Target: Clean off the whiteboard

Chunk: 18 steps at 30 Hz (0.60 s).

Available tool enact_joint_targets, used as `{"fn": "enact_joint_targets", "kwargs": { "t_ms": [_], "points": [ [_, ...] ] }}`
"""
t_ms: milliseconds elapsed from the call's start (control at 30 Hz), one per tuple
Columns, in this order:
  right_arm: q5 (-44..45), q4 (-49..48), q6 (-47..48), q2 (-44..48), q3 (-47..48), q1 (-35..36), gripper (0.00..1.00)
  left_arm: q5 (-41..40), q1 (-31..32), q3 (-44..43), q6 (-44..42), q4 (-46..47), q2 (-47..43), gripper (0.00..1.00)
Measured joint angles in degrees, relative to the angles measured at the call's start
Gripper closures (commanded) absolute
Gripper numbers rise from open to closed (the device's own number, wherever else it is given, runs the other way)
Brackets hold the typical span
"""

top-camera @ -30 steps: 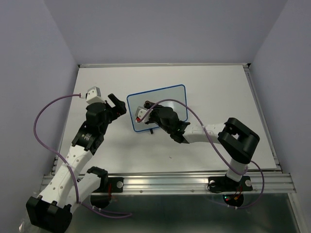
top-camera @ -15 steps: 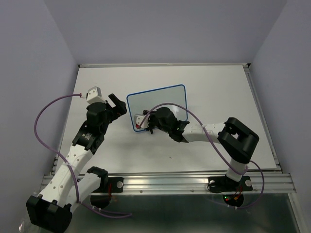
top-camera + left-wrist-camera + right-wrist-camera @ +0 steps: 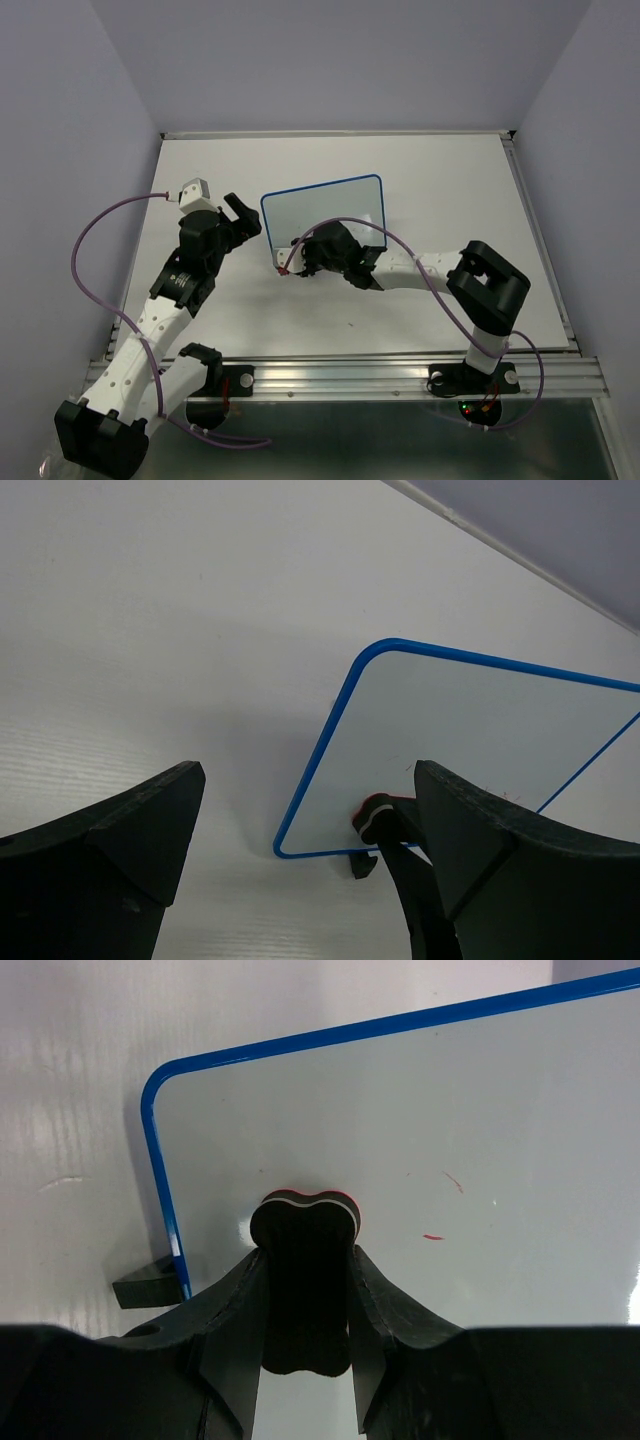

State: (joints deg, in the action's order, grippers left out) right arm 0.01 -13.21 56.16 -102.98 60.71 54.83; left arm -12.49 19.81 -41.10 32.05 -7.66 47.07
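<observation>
Whiteboard position: the whiteboard (image 3: 322, 215) stood on the white table (image 3: 450, 190), a little left of centre and between the two arms, propped on small black feet; its tilt could not be judged.
Whiteboard build: thin rectangular panel with a smooth, faintly glossy pale face and a narrow blue frame with rounded corners.
Marks: two small red flecks (image 3: 432, 1236) on the face in the right wrist view; too small to find from overhead.
Right jaws: pinched on a black eraser (image 3: 305, 1290), whose far end lay against the board's face near a lower corner.
Eraser shape: soft-looking block with a wavy outline and a thin red and white layer at its far end.
Left jaws: spread with nothing between them, left of the board and clear of it.
Hidden, overhead: the right arm (image 3: 420, 270) covered the board's near edge and most of the eraser.
Hidden, left wrist: one dark finger blocked the board's near right part, and the frame cut off its far side.
Hidden, right wrist: the fingers masked the board's lower edge; only one foot (image 3: 148, 1285) showed.
Table surface: matte white with fine ribbing.
</observation>
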Motion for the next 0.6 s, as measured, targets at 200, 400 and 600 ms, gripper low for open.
{"fn": "enact_joint_targets", "kwargs": {
  "t_ms": [200, 400, 600],
  "points": [
    [1.55, -1.4, -2.01, 0.0, -0.52, 0.0, 0.99, -0.02, 0.0, 0.0, 0.02, 0.0, 0.0, 0.01],
    [5.95, -7.5, -5.42, -0.02, -1.62, -0.44, 0.99, -0.02, 0.0, 0.0, 0.02, 0.0, 0.0, 0.01],
    [10.82, -13.38, -7.21, -0.02, -1.68, -0.81, 0.99, -0.02, 0.0, 0.0, 0.02, 0.0, 0.0, 0.01]
  ]
}}
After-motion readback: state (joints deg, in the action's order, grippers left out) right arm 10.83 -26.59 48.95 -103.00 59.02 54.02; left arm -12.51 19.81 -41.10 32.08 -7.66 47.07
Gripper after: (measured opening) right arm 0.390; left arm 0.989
